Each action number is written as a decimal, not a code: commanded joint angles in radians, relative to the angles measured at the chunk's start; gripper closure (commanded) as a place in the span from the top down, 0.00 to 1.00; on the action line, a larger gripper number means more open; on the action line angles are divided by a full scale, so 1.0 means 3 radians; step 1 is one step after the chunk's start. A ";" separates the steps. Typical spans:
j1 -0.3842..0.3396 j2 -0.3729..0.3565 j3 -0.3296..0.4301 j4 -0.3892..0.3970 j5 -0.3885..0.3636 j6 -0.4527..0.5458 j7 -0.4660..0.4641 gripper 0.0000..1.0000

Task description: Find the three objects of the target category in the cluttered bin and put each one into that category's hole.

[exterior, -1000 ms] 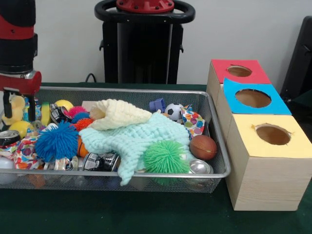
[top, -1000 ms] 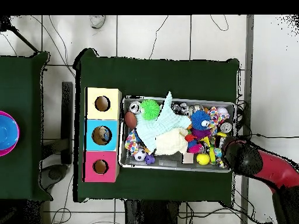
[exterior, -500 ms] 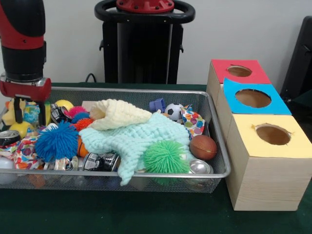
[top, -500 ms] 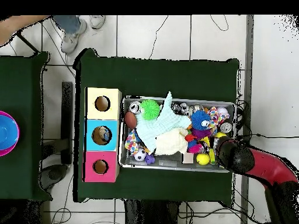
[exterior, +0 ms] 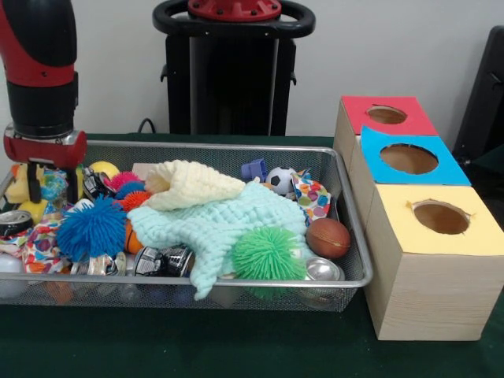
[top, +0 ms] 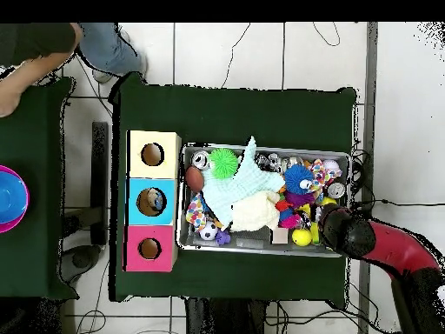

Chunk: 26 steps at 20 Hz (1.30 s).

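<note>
Wire mesh forms the bin on the green table, and it is packed full. Nearest its front rim sit a green spiky ball, a shiny metal can and a brown ball at the end by the boxes. Behind them a mint knitted cloth spreads over the middle, with a cream knitted cloth lying on top of it. A blue spiky ball rests toward the other end, next to a patterned fabric piece. Farther back lie a small soccer ball and a yellow ball.

Beside the bin stand three wooden boxes, each with a round hole in its lid: the yellow box closest, the blue box behind it, the red box farthest.

At the bin's far end from the boxes, the red and black arm comes straight down, wrist vertical. Its gripper hangs among the toys there, the two fingers spread, with a bluish patterned toy showing between them; I cannot tell whether they touch it.
</note>
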 commanded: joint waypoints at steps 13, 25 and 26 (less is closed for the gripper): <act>-0.0056 0.0151 0.0131 -0.0169 -0.0028 0.0116 0.0020 0.00; -0.0089 -0.0465 0.0122 0.0391 0.0111 0.0278 0.0075 0.00; -0.0101 -0.0494 0.0124 0.0421 0.0111 0.0268 0.0076 0.00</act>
